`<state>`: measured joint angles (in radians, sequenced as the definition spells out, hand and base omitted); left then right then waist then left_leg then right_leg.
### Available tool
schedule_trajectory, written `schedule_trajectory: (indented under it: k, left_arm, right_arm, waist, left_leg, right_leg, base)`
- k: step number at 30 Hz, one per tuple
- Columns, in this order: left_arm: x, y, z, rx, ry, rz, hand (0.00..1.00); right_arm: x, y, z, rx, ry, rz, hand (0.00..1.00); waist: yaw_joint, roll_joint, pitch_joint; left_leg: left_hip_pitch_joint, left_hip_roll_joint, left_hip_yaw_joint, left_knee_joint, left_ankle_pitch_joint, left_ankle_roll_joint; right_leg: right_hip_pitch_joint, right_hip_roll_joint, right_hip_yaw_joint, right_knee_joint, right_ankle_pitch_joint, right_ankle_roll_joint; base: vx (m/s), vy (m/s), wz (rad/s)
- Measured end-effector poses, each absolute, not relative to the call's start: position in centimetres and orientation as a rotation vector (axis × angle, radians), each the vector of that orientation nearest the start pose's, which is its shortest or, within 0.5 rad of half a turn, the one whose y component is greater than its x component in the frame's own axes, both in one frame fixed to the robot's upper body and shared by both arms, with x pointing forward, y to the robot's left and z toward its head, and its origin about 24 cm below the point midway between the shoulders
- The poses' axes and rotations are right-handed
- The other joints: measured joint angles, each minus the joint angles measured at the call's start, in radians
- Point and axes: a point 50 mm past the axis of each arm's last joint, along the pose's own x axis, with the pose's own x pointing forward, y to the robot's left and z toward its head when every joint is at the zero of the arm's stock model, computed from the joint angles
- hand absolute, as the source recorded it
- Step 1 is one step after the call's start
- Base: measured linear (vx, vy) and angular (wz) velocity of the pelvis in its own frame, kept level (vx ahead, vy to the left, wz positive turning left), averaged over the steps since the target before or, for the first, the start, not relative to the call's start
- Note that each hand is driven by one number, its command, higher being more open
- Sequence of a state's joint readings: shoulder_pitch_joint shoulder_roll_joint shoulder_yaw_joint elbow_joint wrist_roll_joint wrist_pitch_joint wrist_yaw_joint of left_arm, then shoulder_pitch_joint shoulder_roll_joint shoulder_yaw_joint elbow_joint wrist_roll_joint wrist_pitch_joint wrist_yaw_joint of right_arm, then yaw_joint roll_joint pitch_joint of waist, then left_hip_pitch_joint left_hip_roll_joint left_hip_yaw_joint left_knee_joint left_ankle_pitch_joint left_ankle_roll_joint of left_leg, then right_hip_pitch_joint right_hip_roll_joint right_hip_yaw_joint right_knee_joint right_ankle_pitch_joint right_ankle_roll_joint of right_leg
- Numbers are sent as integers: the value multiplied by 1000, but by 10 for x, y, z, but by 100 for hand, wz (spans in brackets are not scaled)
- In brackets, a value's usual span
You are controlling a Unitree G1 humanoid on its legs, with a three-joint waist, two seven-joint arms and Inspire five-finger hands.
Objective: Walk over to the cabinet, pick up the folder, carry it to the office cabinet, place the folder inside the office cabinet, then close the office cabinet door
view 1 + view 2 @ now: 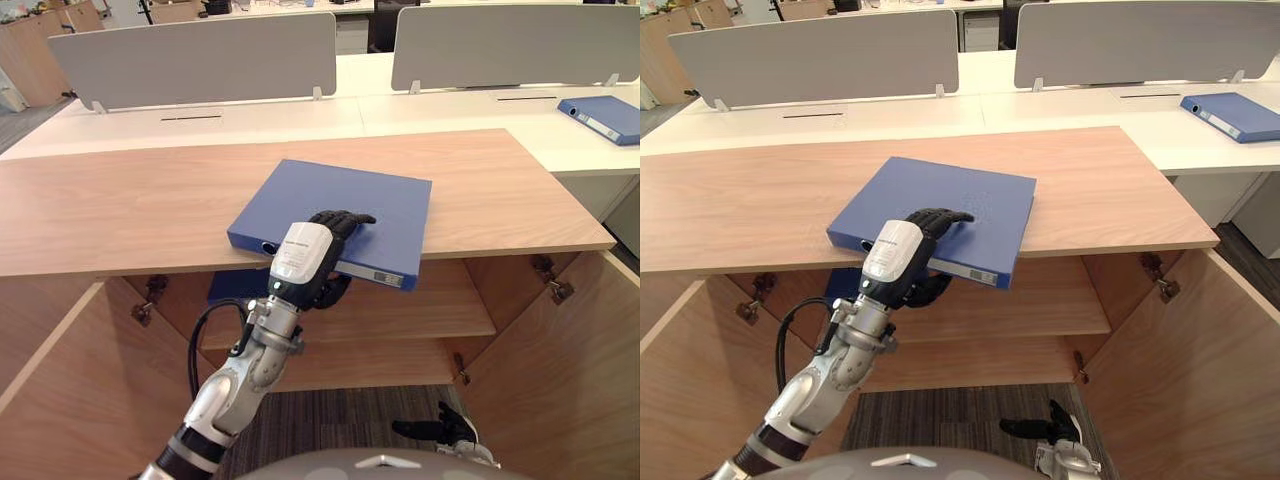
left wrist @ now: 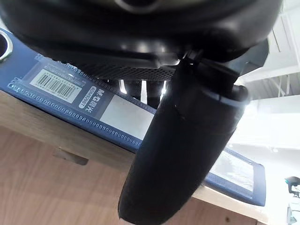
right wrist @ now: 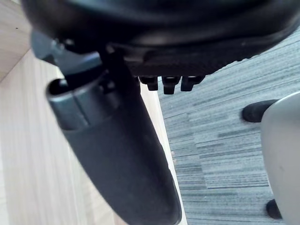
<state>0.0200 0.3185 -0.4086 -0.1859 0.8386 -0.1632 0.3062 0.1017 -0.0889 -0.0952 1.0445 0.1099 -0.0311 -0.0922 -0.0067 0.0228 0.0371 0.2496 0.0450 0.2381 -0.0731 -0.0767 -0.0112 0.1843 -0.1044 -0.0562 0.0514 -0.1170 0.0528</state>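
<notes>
Blue folder (image 1: 345,200) lies flat on the wooden cabinet top (image 1: 120,210), turned slightly. Its labelled spine faces the robot and runs left to right, with the right end nearer. That near-right corner juts past the top's near edge, over the open cabinet. Left hand (image 1: 328,238) is on the spine's middle, closing on it: fingers (image 1: 350,220) lie curled over the cover, and the thumb (image 2: 183,154) is in front of the spine, pointing down past its lower edge, as the left wrist view shows. Right hand (image 1: 440,430) hangs low on the right, near the carpet, fingers relaxed and holding nothing, well apart from the folder, so the left arm is the working one. Both doors stand swung out, left door (image 1: 50,400) and right door (image 1: 575,380), leaving the front wide open. Below the folder is the upper shelf (image 1: 430,310), mostly bare on the right, with a blue item (image 1: 225,287) at its left end; I cannot tell what it is. Judgement: the folder needs drawing toward the robot off the edge, then lowering and pushing far-ward onto the shelf. The risk is that the spine catches the top's lip. A second blue binder (image 1: 603,117) sits on the far-right desk, out of the way.
</notes>
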Motion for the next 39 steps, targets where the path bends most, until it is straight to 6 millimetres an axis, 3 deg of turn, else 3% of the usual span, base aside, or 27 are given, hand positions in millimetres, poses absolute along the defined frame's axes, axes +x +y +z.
schedule_trajectory:
  k: [3, 11, 17, 21, 24, 29, 35, 38, 39]
  left_arm:
    - [221, 98, 76, 1034, -595, -189, 0]
    - [219, 98, 78, 913, -547, -126, 0]
    - [215, 110, 101, 679, -533, 25, 0]
    - [206, 125, 116, 535, -532, 146, 0]
    - [195, 133, 123, 415, -529, 207, 0]
    - [187, 133, 137, 269, -565, 221, 0]
    - [179, 135, 155, 48, -617, 229, 0]
    - [174, 138, 158, -141, -602, 187, 0]
    - [174, 138, 158, -156, -601, 181, 0]
  right_arm:
    - [88, -202, -161, 23, 1103, -304, 100]
    - [90, -198, -161, 40, 1094, -304, 100]
    - [91, -195, -156, 52, 1041, -314, 100]
    - [97, -187, -146, 77, 961, -317, 100]
    - [109, -176, -133, 123, 859, -300, 100]
    - [131, -166, -104, 143, 672, -250, 100]
    - [154, -162, -49, 229, 389, -261, 100]
    - [166, -165, -9, 269, 186, -263, 100]
    - [167, -165, -6, 269, 171, -262, 100]
  waist:
    - [-1, -3, 3]
    - [-2, -10, 8]
    - [-2, -2, 9]
    - [-1, -15, 17]
    - [1, -27, 22]
    - [3, -24, 19]
    - [1, -21, 19]
    - [0, -19, 19]
    - [0, -19, 19]
  left_leg:
    - [10, 0, 1, -4, 0, 0]
    - [9, -2, 14, -2, -1, -1]
    - [-11, 6, 25, 18, -2, -3]
    - [-27, 19, 27, 44, -15, -8]
    - [-34, 27, 29, 60, -21, -15]
    - [-51, 29, 28, 79, -24, -13]
    - [-58, 31, 32, 92, -29, -10]
    - [-58, 31, 45, 108, -38, -8]
    - [-58, 31, 46, 110, -39, -8]
  right_leg:
    - [6, 0, 1, 0, 0, 0]
    - [-2, -3, 20, 2, 0, 1]
    - [-29, 3, 41, 22, 0, 3]
    - [-32, 12, 47, 32, 0, 3]
    - [-34, 19, 53, 33, 0, 3]
    - [-50, 19, 55, 38, 2, 5]
    - [-64, 19, 64, 58, 2, 5]
    - [-66, 18, 79, 62, 2, 5]
    - [-66, 18, 80, 62, 2, 5]
  base:
    - [-11, -35, 0]
    - [-40, -38, -6]
    - [-28, -60, -6]
    - [-39, -65, -3]
    - [-20, -60, -3]
    - [0, -14, 0]
    - [-2, 0, -1]
    - [-21, 3, -11]
    - [-31, 2, -12]
